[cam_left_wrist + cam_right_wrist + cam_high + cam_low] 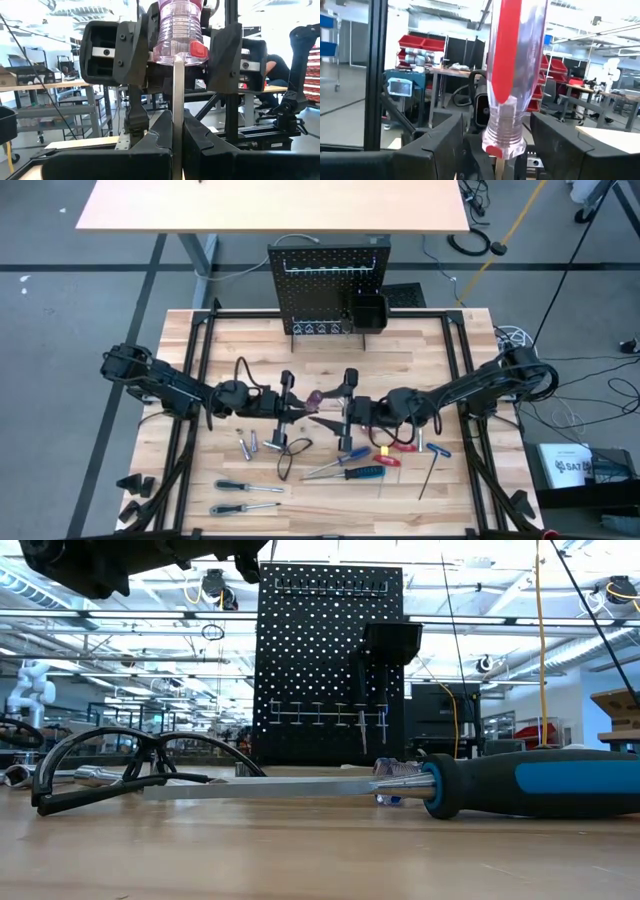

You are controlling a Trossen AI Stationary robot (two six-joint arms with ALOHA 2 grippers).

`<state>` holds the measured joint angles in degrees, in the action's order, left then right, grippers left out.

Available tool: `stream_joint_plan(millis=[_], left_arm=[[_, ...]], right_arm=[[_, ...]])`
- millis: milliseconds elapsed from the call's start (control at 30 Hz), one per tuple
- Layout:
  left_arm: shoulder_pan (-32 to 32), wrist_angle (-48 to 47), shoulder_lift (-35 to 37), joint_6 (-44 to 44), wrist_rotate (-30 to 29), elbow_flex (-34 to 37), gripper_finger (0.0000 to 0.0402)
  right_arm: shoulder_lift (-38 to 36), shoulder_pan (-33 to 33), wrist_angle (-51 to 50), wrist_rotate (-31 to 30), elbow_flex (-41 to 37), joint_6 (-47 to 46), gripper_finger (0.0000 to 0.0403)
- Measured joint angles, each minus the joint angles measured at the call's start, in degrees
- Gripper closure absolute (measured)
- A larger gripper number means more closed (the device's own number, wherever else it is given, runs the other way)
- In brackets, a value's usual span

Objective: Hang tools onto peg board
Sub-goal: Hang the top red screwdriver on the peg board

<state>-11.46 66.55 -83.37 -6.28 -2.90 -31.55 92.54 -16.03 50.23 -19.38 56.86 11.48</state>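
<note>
From my seat, the job looks barely started. Along the table's front edge lie loose tools: two screwdrivers (245, 485) at the left, a black loop (290, 455), a blue-handled driver (360, 473) and a hex key (432, 470) to the right. My left gripper (290, 405) is pinched tight on the metal shaft of a clear-handled screwdriver (322, 397) held mid-table above the wood. My right gripper (350, 415) faces it, fingers spread around the handle without pressing, I think. The board (330, 280) stands at the far edge; its hooks seem to carry a few small items, hard to tell. Far right, a floor box reads "SAT".
</note>
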Motion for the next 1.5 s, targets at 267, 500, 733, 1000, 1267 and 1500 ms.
stream_joint_plan(millis=[267,500,733,1000,1267,1500], left_arm=[[0.0,-0.1,0.0,0.0,-1.0,0.0,0.0392],[0.2,0.0,0.0,-0.2,-1.0,0.0,0.0391],[0.2,-2.1,0.0,0.0,-4.2,0.0,0.0325],[0.3,-8.1,1.7,-0.3,-6.8,0.0,0.0277],[0.3,-27.8,9.8,-0.5,-16.7,0.0,0.0272],[0.3,-41.4,18.1,-0.2,-22.4,0.0,0.0272]], right_arm=[[1.2,0.4,3.6,-0.2,0.0,-0.3,0.0222],[1.2,0.5,4.7,-0.4,0.0,-1.1,0.0321],[1.2,0.6,3.8,-3.0,0.0,-1.1,0.0334],[0.8,-0.1,0.8,-10.7,0.0,0.2,0.0334],[0.1,-3.1,-1.0,-27.2,0.0,7.0,0.0334],[-0.9,-3.1,-7.9,-30.1,0.0,4.0,0.0334]])
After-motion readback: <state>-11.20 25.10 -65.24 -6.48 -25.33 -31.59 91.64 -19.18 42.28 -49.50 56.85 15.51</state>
